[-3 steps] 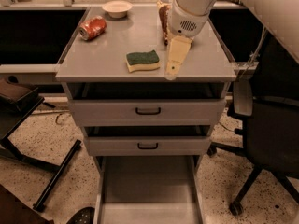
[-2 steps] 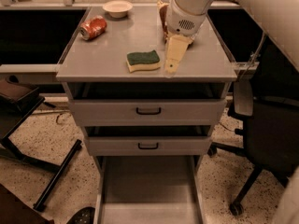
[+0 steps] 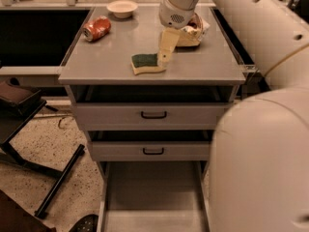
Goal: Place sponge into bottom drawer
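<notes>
Our hand (image 3: 163, 57) hangs at the right end of the sponge (image 3: 146, 64), which lies mid-frame on the counter (image 3: 111, 47), long axis left-to-right. Whether the hand is spread, we cannot tell. The bottom drawer (image 3: 154, 197) stands open at lower centre.

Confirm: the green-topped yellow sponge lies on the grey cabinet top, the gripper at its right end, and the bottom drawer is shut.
Not shut: the camera view shows the flat grey bottom drawer pulled open. The green-topped yellow sponge does lie on the grey cabinet top, the gripper at its right end.
</notes>
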